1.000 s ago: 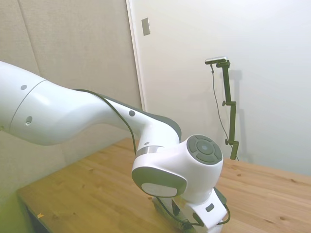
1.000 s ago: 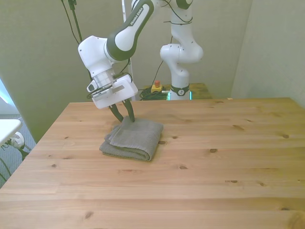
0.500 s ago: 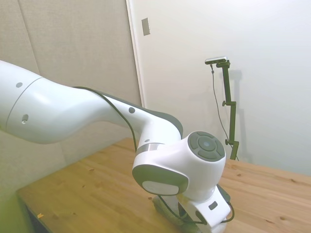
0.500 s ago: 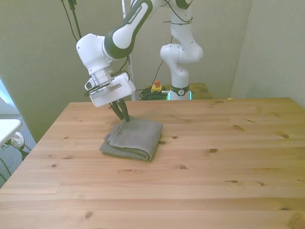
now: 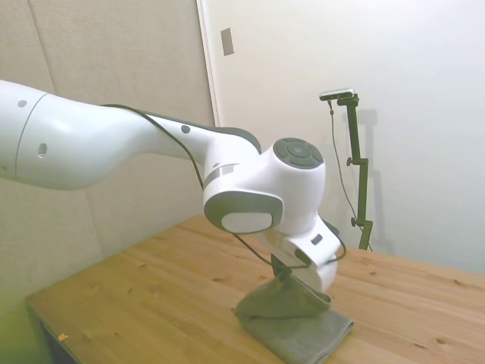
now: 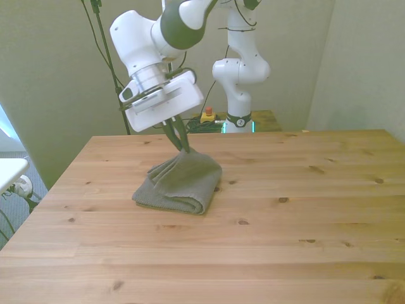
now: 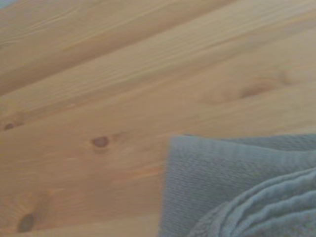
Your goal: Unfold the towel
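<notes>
The gray-olive towel lies folded on the wooden table, toward the front view's left. Its top layer is pulled up into a peak. My gripper is shut on that raised corner, just above the folded stack. In the side view the towel hangs in a tent shape from the gripper while its lower layers stay flat on the table. The wrist view shows the towel close up, with its layered edges against the table boards.
My white robot arm stands behind the table's far edge. A small red and yellow button box sits beside its base. A white object shows at the front view's left edge, off the table.
The gripper has risen and shifted toward the front view's right, lifting the towel's top layer into a peak. Earlier the towel lay flat with the fingers down at its far edge.
</notes>
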